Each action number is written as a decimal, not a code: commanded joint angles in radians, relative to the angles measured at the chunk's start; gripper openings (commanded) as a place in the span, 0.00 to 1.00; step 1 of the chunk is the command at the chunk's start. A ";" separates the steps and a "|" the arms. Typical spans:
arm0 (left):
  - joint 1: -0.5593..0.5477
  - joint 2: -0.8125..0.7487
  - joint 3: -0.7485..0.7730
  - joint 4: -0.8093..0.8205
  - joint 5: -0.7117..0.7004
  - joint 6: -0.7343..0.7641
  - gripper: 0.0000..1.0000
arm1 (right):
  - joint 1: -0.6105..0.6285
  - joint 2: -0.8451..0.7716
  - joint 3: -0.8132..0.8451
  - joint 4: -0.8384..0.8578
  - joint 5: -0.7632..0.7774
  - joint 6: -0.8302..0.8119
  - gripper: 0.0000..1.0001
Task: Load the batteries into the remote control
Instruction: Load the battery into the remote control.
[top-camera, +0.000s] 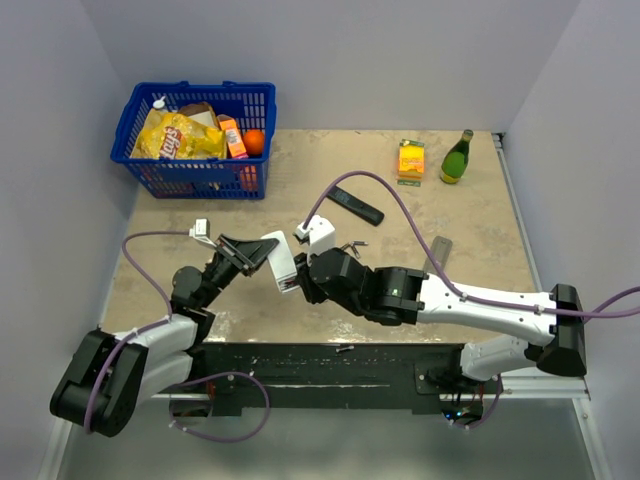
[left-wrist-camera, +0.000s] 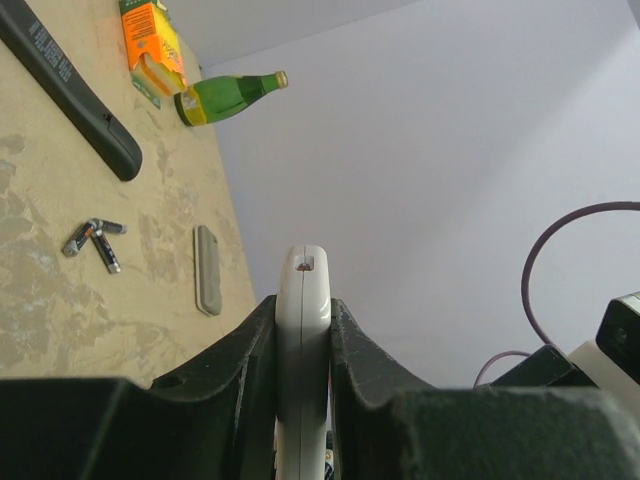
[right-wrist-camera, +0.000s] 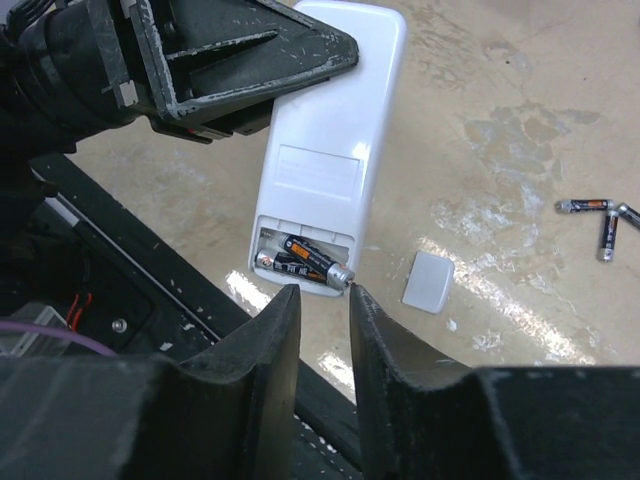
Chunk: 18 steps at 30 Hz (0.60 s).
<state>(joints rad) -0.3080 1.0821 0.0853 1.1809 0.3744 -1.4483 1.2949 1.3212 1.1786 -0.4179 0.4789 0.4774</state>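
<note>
Right wrist view showed the white remote (right-wrist-camera: 325, 140) held above the table (right-wrist-camera: 500, 100) with its back up. The left gripper (left-wrist-camera: 303, 310) was clamped on its front and back faces. The compartment at the remote's near end was open, and two batteries (right-wrist-camera: 300, 262) lay inside. The nearer one was tilted, with its silvery tip poking past the rim. The right gripper (right-wrist-camera: 322, 298) sat just below that end, its fingers a narrow gap apart with nothing between them. Whether they touched the tip could not be told. A small pale lid (right-wrist-camera: 428, 282) lay on the table just beside the remote's end. A few loose batteries (right-wrist-camera: 598, 215) lay well off to the right. From the left wrist, a black remote (left-wrist-camera: 70, 90), a grey strip (left-wrist-camera: 207, 268), an orange box (left-wrist-camera: 150, 40) and a green bottle (left-wrist-camera: 225, 97) were farther out.
</note>
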 joint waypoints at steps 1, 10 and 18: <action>0.003 -0.019 0.001 0.034 -0.019 -0.009 0.00 | 0.001 -0.004 -0.033 0.097 0.036 0.044 0.25; 0.003 -0.028 -0.002 0.026 -0.019 -0.009 0.00 | 0.000 0.004 -0.051 0.106 0.066 0.056 0.22; 0.003 -0.031 -0.004 0.039 -0.011 -0.014 0.00 | -0.002 0.026 -0.045 0.103 0.064 0.056 0.22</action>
<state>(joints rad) -0.3080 1.0679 0.0849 1.1790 0.3706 -1.4494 1.2949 1.3312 1.1358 -0.3496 0.5106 0.5133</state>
